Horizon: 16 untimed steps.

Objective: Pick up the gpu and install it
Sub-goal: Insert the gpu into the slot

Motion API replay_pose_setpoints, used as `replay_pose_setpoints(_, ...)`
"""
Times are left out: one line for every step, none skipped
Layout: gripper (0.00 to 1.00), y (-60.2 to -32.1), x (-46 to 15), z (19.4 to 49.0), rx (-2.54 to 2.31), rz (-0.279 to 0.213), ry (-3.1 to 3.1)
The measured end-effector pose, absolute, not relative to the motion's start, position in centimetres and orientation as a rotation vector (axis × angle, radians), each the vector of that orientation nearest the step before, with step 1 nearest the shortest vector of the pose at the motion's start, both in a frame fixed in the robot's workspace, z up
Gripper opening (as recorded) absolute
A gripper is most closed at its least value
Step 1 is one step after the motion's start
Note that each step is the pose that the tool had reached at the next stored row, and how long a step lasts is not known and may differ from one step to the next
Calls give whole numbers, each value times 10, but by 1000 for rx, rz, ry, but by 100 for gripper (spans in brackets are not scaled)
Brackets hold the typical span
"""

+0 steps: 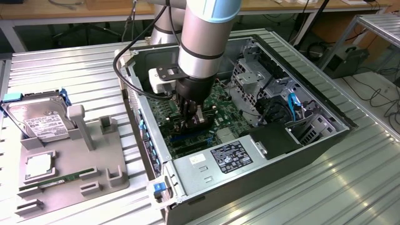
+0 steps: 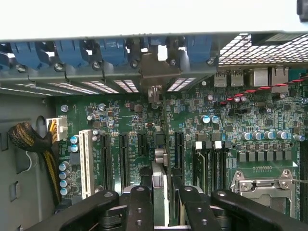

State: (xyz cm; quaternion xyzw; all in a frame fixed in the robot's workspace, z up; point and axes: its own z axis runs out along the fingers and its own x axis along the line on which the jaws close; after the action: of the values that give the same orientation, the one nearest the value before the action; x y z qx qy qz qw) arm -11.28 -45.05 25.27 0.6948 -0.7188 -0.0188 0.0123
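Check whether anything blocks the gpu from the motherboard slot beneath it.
Nothing visible does. The gripper holds the gpu edge-on inside the open case, right above the motherboard. Its bracket end already meets the rear slot opening; the neighbouring slots are bare.

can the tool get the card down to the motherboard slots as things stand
Probably yes. The tool is already inside the open case, holding the card edge-on just above the motherboard, and nothing visible blocks the slots below.

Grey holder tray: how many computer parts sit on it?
3: silver labelled hard drive propped at far end, square silver chip in the middle, slim green RAM stick nearest camera.
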Motion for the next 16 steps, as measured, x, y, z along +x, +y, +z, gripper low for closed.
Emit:
replay_pose_setpoints(26,-450,-113,253,2166,-59,-2241)
replay_pose_setpoints(26,-450,-113,252,2167,-60,-2242)
replay_pose_setpoints(27,-450,-113,252,2167,-60,-2243)
replay_pose_setpoints(33,-450,-113,252,2166,-59,-2242)
replay_pose_setpoints(33,-450,-113,253,2166,-59,-2241)
replay_pose_setpoints(33,-450,-113,253,2166,-59,-2241)
replay_pose_setpoints(33,-450,-113,253,2166,-58,-2241)
replay_pose_setpoints(33,-450,-113,253,2166,-58,-2241)
replay_pose_setpoints(33,-450,-113,255,2166,-58,-2241)
replay_pose_setpoints(33,-450,-113,257,2166,-58,-2241)
replay_pose_setpoints(33,-450,-113,261,2165,-56,-2240)
replay_pose_setpoints(33,-450,-113,264,2164,-55,-2239)
replay_pose_setpoints(33,-450,-113,267,2164,-54,-2239)
replay_pose_setpoints(33,-450,-113,270,2164,-54,-2239)
replay_pose_setpoints(33,-450,-113,273,2164,-54,-2239)
replay_pose_setpoints(33,-449,-113,276,2164,-54,-2239)
